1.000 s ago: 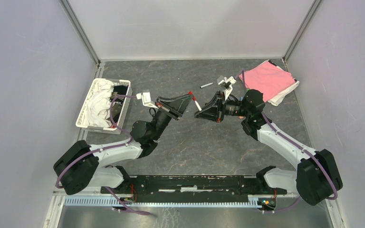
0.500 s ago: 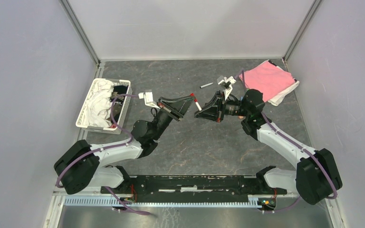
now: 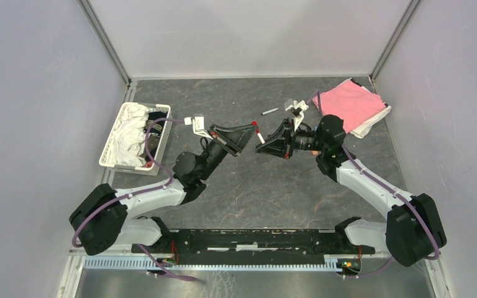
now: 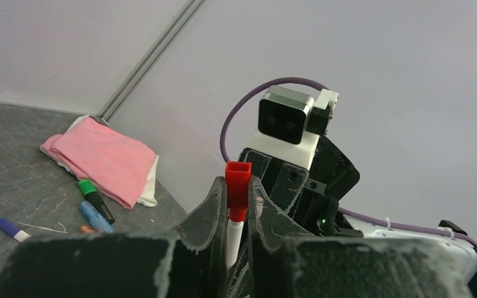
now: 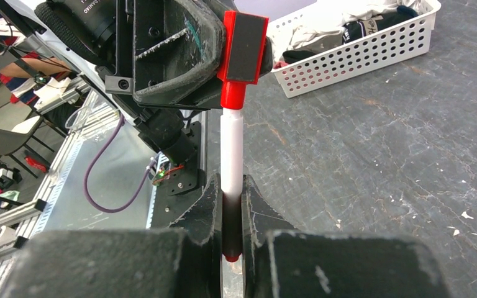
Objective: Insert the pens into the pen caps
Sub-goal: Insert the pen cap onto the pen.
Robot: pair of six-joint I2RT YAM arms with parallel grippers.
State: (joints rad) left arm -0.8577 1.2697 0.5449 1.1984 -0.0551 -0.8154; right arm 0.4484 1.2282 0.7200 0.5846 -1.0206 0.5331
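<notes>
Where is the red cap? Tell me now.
In the top view the red cap is above mid-table, pinched in the left hand, seated on the white pen that the right hand grips.

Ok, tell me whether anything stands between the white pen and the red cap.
Nothing visible does. The right tool grips the white pen, the left tool grips the red cap, and in the right wrist view the pen's end meets the cap's mouth with nothing between. How deep it sits cannot be told.
</notes>
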